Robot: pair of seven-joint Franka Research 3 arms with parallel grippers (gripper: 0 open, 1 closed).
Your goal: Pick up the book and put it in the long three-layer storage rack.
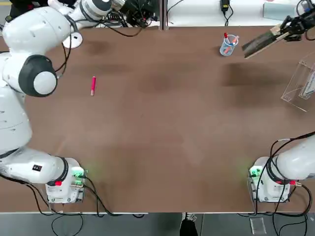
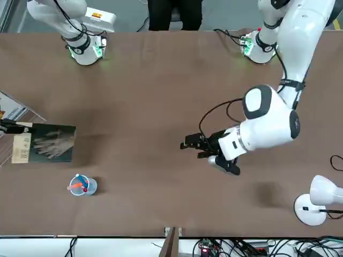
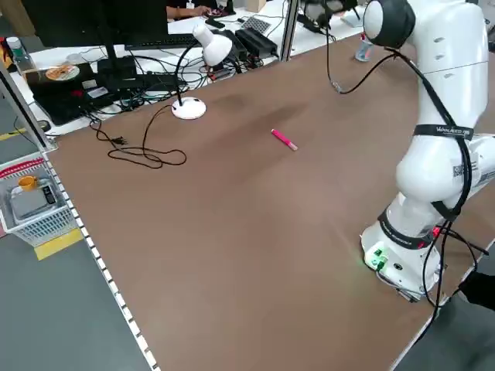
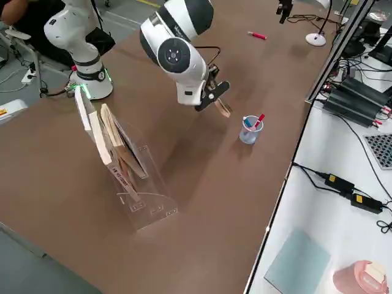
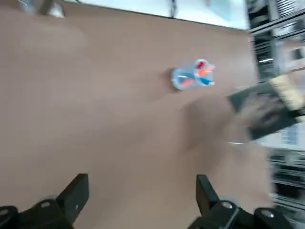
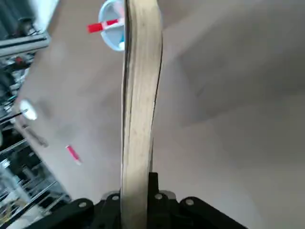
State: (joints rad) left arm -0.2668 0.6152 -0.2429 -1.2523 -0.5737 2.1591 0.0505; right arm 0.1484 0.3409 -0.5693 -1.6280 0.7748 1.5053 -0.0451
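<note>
While the book (image 2: 52, 143) hangs above the counter (image 1: 162, 128) near the long three-layer storage rack (image 4: 150, 196), maintain the right claw's (image 6: 138, 198) firm clamp on it. Align the cover with a free slanted compartment, clear of the books (image 4: 122, 150) already racked, and lower it slowly; a skewed entry could catch the acrylic. Keep the open left claw (image 5: 143, 195), over the counter's far left area, out of the path.
</note>
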